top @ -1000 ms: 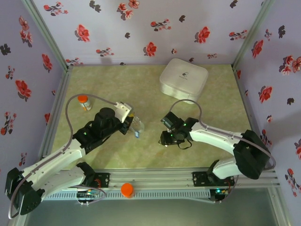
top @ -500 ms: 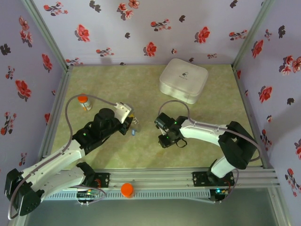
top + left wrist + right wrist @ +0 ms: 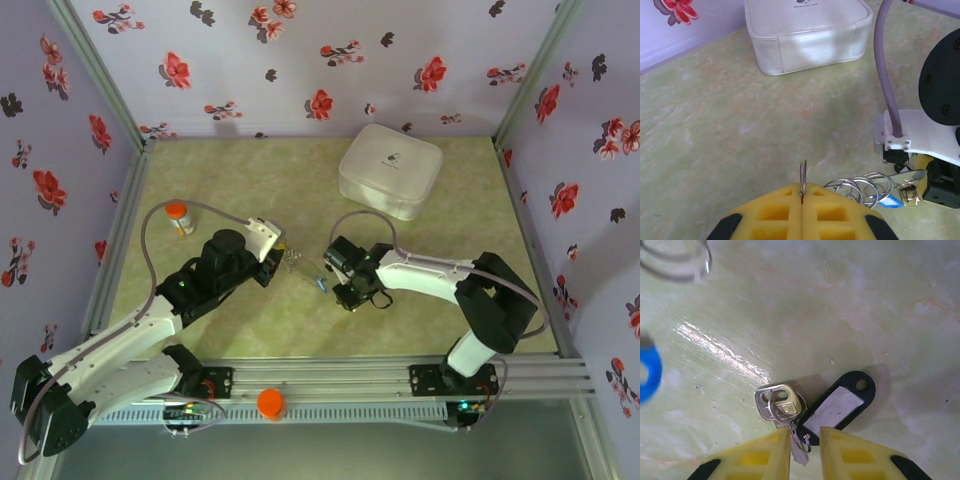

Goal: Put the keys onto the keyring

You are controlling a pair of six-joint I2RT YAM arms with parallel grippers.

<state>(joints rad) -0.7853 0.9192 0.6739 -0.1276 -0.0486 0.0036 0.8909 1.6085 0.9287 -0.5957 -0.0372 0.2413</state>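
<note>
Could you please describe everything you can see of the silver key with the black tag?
The silver key lies flat on the green table, metal head rounded, its stamp unreadable. A small split ring through the head links it to a black plastic tag with a white label. Its blade runs between the right gripper's yellow jaws, which stand slightly apart; whether they pinch it is unclear.

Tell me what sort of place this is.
Probably a robot test booth, not a home: flowered walls fence in a small green table, and a left arm and right arm are bolted to a metal rail at its near edge.
</note>
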